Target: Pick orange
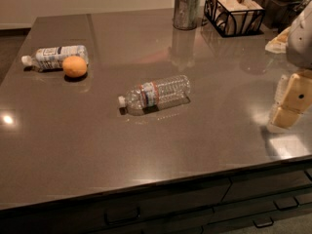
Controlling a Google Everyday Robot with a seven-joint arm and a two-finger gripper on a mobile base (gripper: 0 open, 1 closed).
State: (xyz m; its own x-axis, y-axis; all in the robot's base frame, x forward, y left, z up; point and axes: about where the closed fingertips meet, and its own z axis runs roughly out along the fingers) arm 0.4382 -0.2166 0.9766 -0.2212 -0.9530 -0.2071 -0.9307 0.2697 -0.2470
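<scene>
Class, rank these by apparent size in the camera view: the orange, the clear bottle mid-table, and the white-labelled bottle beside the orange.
1. clear bottle and white-labelled bottle: near alike; the clear one lies nearer the camera, so unranked.
2. orange, smallest.
The tool hangs at the right edge.

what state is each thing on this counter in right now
orange: resting on the counter, ungrasped, just in front of the labelled bottle
labelled bottle: on its side, capped
clear bottle: on its side, capped
metal cup: upright, filled
wire basket: upright, filled
gripper: at the right edge, far from the orange
</scene>
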